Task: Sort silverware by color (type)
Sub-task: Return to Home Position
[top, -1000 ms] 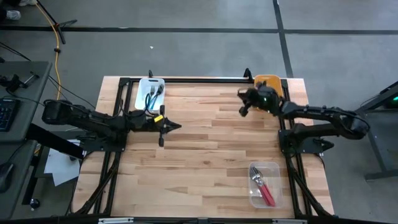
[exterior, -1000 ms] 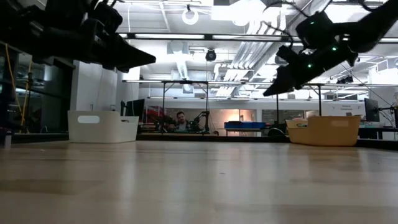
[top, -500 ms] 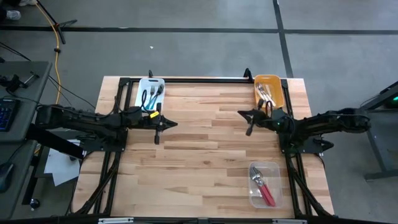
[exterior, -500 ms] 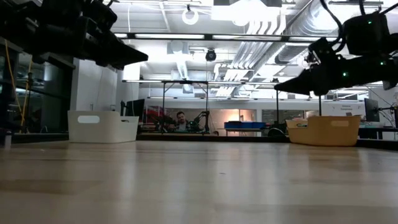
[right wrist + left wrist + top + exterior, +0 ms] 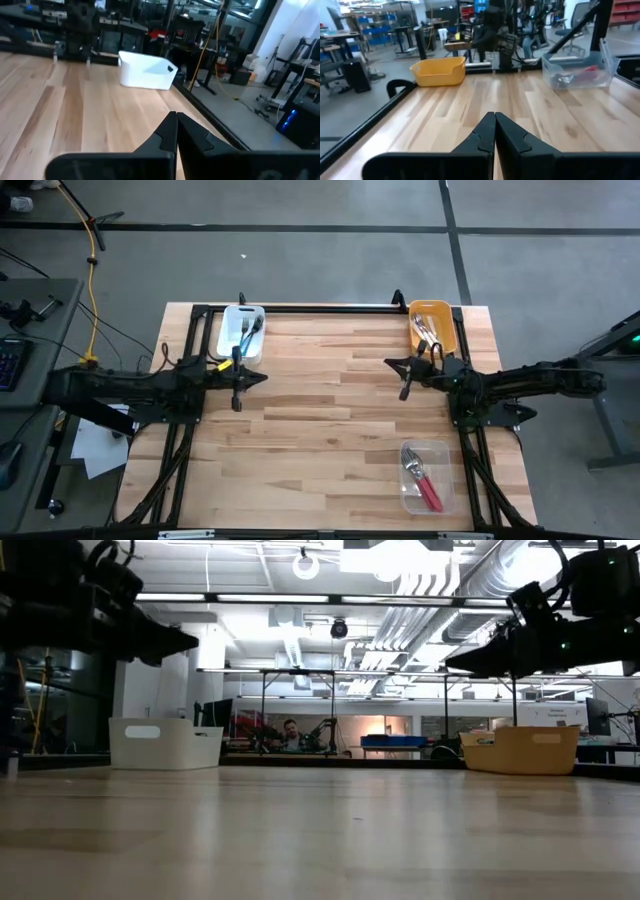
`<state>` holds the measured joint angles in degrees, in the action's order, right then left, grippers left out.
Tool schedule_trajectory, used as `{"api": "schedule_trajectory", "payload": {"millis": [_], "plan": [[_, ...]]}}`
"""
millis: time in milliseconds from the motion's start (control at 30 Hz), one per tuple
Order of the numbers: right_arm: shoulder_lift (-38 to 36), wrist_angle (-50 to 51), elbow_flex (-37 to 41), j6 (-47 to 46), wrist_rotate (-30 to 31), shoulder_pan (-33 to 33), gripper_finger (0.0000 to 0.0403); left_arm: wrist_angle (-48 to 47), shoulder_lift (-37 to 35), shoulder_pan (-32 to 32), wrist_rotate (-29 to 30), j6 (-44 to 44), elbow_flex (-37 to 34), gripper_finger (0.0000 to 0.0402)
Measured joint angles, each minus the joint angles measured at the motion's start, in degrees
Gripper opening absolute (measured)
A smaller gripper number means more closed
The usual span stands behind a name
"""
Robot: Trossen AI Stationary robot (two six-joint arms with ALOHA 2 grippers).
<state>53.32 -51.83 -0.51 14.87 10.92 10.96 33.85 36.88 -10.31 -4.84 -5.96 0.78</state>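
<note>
A pale wooden-plank table (image 5: 330, 410) in a strip-lit workshop carries no loose cutlery; the sorting looks complete, and the step in hand, on this evidence, is parking the two arms; the left gripper (image 5: 258, 377) hovers just in front of the white plastic bin (image 5: 224, 330) at the far left corner, its jaws pressed together on nothing, as its wrist view shows; the right gripper (image 5: 392, 364) hangs beside the orange plastic bin (image 5: 452, 330) at the far right corner, jaws likewise closed and empty; the small metal-tined forks lie in three lots; teal-handled forks (image 5: 246, 332) in the white bin, white-handled forks (image 5: 424, 328) in the orange bin, and red-handled forks (image 5: 428, 490) in the clear plastic bin (image 5: 404, 495), which stands toward the near edge on the right, well apart from the other two; each lot is a loose heap, thin handles crossing and silver tines bunched at one end; the exact number in each cannot be made out; what remains probably calls for no grasp at all, only folding each arm to rest without clipping the bin beside it.
</note>
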Motion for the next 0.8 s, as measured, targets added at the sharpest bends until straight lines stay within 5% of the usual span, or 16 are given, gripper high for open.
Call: {"api": "schedule_trajectory", "payload": {"millis": [533,800], "plan": [[-16.9,17.3,0.0,-4.4,2.7,0.7,0.0000,-27.5,-28.6,-8.1,-4.6,5.1,0.0,0.0000],[-22.5,25.7,0.0,-8.2,-0.4,0.7,0.0000,-31.3,-36.6,-8.9,-3.2,5.8,0.0,0.0000]]}}
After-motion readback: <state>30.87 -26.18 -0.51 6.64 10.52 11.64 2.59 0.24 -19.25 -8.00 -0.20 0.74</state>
